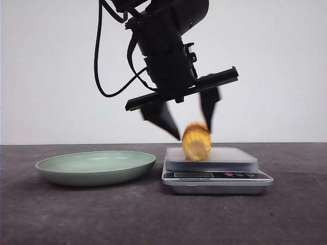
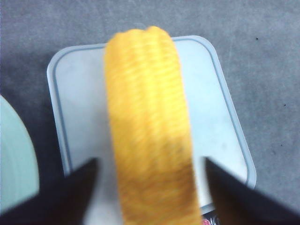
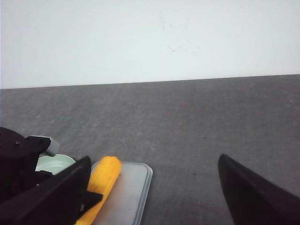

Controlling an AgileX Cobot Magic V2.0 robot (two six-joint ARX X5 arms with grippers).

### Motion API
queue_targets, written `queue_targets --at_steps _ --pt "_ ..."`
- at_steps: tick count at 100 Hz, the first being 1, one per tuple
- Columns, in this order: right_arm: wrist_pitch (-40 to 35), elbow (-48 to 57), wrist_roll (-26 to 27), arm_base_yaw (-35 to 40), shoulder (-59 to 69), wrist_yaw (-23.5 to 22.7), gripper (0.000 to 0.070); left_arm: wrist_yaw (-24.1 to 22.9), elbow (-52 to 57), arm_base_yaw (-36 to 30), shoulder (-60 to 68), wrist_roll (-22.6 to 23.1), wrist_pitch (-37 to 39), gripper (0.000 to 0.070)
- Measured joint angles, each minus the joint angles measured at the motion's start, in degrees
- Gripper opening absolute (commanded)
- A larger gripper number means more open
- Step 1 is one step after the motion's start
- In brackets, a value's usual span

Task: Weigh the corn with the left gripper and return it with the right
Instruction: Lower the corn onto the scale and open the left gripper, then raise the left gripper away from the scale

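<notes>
The corn (image 1: 196, 141), a stubby yellow-orange cob, lies on the platform of the silver kitchen scale (image 1: 217, 176). My left gripper (image 1: 194, 133) hangs just above it, open, with one finger on each side of the cob. In the left wrist view the corn (image 2: 147, 131) lies lengthwise between the fingertips (image 2: 89, 173), with a gap on both sides, and the picture is blurred. My right gripper (image 3: 154, 158) is open wide and empty; it is out of the front view. From it the corn (image 3: 105, 173) shows on the scale (image 3: 129, 197).
A pale green plate (image 1: 94, 166) stands empty left of the scale, and its edge shows in the left wrist view (image 2: 14, 154). The table (image 1: 153, 219) is dark grey, with a white wall behind. The left arm (image 3: 14, 164) fills one lower corner of the right wrist view.
</notes>
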Motion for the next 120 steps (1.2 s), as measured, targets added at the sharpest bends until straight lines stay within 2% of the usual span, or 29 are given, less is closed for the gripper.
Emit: queue_targets --at_steps 17,33,47,69,88,105,120 --pt "0.0 0.0 -0.1 0.0 0.0 0.0 0.0545 0.0 0.9 0.0 0.0 1.9 -0.7 0.0613" --pt "0.0 0.0 -0.1 0.0 0.0 0.0 0.0545 -2.2 4.3 -0.7 -0.7 4.8 -0.4 0.0612" --pt "0.0 0.0 -0.2 0.0 0.0 0.0 0.0545 -4.5 7.4 -0.9 -4.5 8.3 -1.7 0.0613" --pt "-0.1 0.0 -0.2 0.0 0.0 0.0 0.0545 -5.1 8.5 -0.3 -12.4 13.0 -2.3 0.0612" --pt "-0.3 0.0 -0.2 0.0 0.0 0.0 0.0545 -9.1 8.5 -0.2 -20.7 17.5 -8.9 0.0593" --pt "-0.7 0.0 -0.2 0.0 0.4 0.0 0.0545 -13.6 8.5 0.0 -34.8 21.1 -13.6 0.0592" --pt "-0.7 0.0 -0.3 0.0 0.5 -1.3 0.0545 -15.0 8.7 2.9 -46.4 22.9 -20.5 0.0590"
